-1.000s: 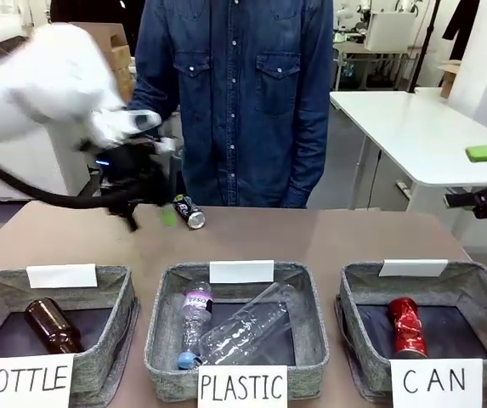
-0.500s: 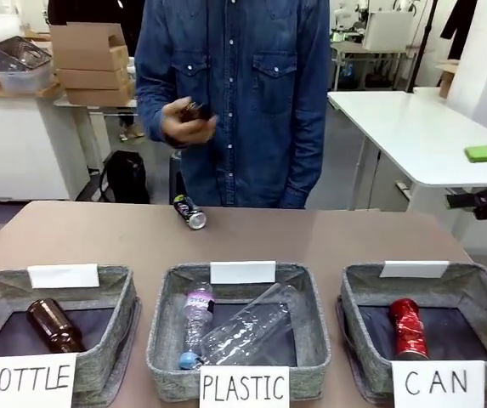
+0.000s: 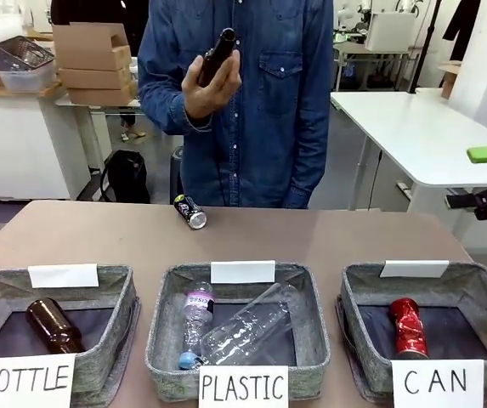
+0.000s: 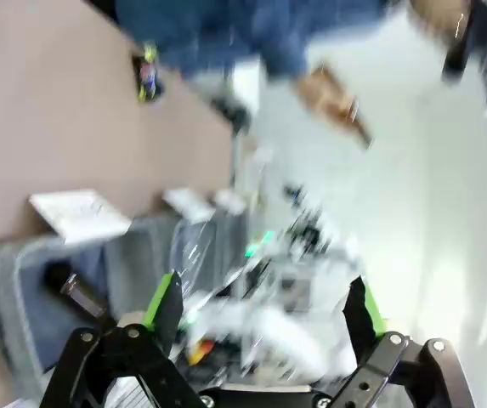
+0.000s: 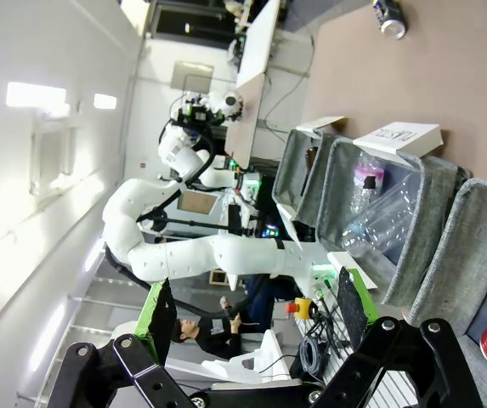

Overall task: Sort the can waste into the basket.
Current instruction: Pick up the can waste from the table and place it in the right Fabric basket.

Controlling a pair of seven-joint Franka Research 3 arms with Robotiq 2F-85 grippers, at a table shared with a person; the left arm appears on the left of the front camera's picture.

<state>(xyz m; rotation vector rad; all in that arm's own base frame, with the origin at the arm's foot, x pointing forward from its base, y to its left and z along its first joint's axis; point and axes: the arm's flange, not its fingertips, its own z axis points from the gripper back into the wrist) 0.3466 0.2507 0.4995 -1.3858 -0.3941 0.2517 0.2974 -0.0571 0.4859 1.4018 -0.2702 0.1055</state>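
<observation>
A brown table (image 3: 353, 234) seen from the robot's side, with three grey fabric baskets in a row along the near edge. Each has a white handwritten sign. The basket marked CAN (image 3: 353, 323) sits at the right and holds a shiny red can (image 3: 407, 327), lying on its dark base. A black-and-silver can (image 3: 189, 212) lies on its side on the bare table, near the far edge and well apart from all three baskets.

The middle basket, marked PLASTIC (image 3: 160, 331), holds clear plastic bottles (image 3: 239, 327). The left basket, marked BOTTLE (image 3: 122, 314), holds a brown glass bottle (image 3: 52, 325).

A person in a blue denim shirt (image 3: 268, 102) stands at the far side. One raised hand (image 3: 209, 85) holds a second brown bottle (image 3: 218, 55) at chest height, neck up and tilted.

In the blurred left wrist view, the left gripper (image 4: 264, 310) has its fingers spread wide with nothing between them. The right gripper (image 5: 256, 310) is likewise spread wide and holds nothing, off to the side of the table.
</observation>
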